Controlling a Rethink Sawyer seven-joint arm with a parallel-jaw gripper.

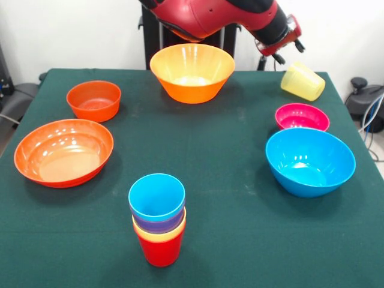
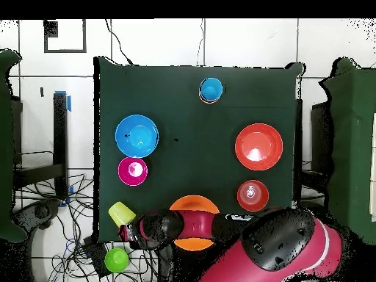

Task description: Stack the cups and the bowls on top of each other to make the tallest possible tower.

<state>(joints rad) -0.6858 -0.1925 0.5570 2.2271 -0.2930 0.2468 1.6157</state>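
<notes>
Green cloth table [image 1: 228, 180] against white wall, 5 bowls spread out; tool [image 1: 281, 56] open beside pale yellow cup [image 1: 303, 81].

The gripper [image 2: 132, 230] sits at the table's [image 2: 191, 147] bottom-left corner, at the end of the red arm [image 2: 220, 235] — it is open. Just above it lies the pale yellow cup [image 2: 121, 214], touching or nearly so. Further up stand the pink bowl [image 2: 132, 170] and then the blue bowl [image 2: 136, 135]. To its right, partly under the arm, is the big orange bowl [image 2: 194, 220]; beyond that the small orange bowl [image 2: 252, 195] and the wide orange bowl [image 2: 258, 146]. The cup stack [image 2: 211, 90] — blue on top — stands well apart, near the far edge.
</notes>
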